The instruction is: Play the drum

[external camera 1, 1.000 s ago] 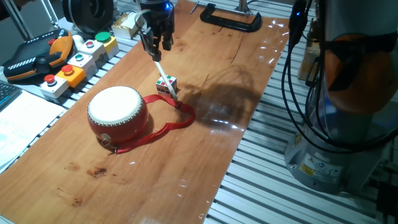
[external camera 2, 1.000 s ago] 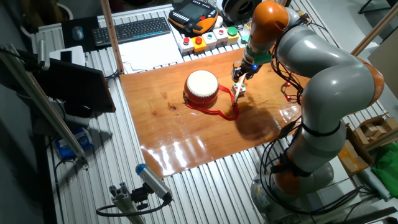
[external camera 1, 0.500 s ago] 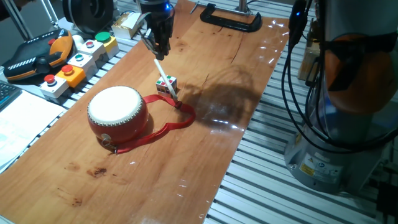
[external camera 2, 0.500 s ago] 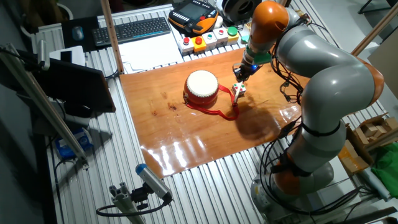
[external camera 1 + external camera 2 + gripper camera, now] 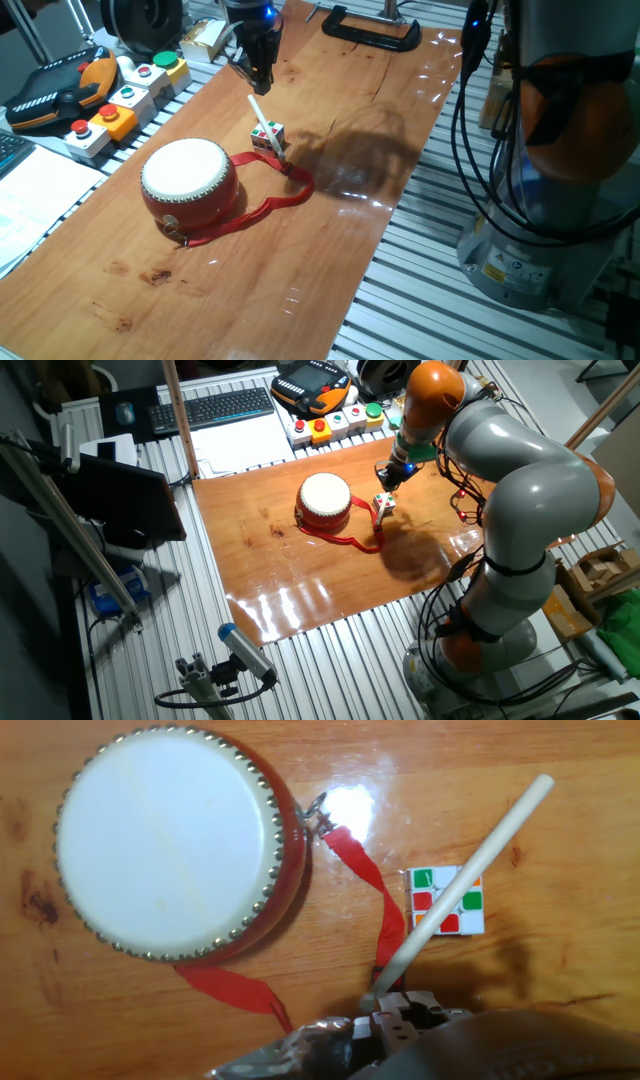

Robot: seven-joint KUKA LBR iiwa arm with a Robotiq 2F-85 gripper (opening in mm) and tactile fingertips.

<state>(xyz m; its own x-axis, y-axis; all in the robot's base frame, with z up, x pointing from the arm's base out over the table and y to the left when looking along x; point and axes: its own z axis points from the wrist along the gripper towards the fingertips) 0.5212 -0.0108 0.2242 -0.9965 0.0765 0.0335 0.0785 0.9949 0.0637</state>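
Observation:
The red drum (image 5: 188,175) with its cream skin stands on the wooden table (image 5: 340,100), also in the other fixed view (image 5: 325,500) and at upper left of the hand view (image 5: 170,840). Its red strap (image 5: 270,205) curls off to the right. My gripper (image 5: 256,82) hangs behind and to the right of the drum, shut above a pale wooden stick (image 5: 264,125). The stick (image 5: 470,875) slants down across a small multicoloured cube (image 5: 268,135) beside the strap. The stick's far tip lies beyond the cube (image 5: 445,900), away from the drum skin.
A box of coloured push-buttons (image 5: 120,100) and an orange-black pendant (image 5: 60,85) sit at the table's left edge. A black clamp (image 5: 370,30) grips the far edge. My arm's base and cables (image 5: 540,200) stand on the right. A keyboard (image 5: 215,408) lies left of the table.
The gripper's fingers stood wider apart above the stick a second ago and have since closed. Drum, strap and cube have not moved.

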